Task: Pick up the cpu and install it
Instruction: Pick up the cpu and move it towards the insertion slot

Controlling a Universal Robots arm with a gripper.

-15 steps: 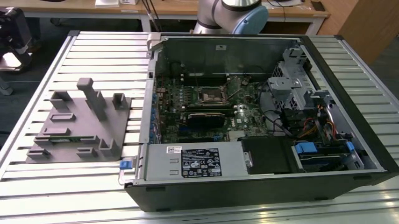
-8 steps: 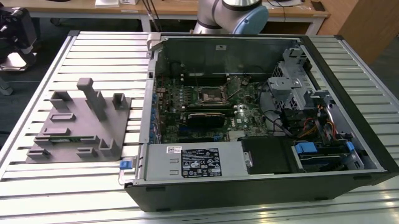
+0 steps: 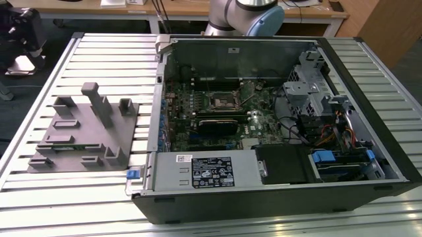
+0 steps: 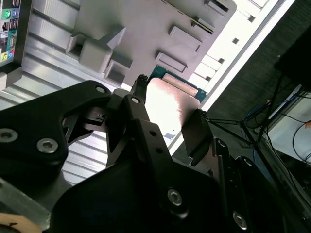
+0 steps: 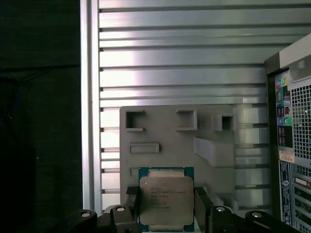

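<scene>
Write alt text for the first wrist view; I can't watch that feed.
The gripper clamps the cpu by its green-edged sides, silver lid facing the camera. Beyond it lies the grey tray on a slatted metal table, with a computer case beside the tray.

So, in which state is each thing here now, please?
end effector: shut on the cpu.
cpu: held above the grey tray, metal top showing.
computer case: on its side, open.
motherboard socket: looks empty.
</scene>
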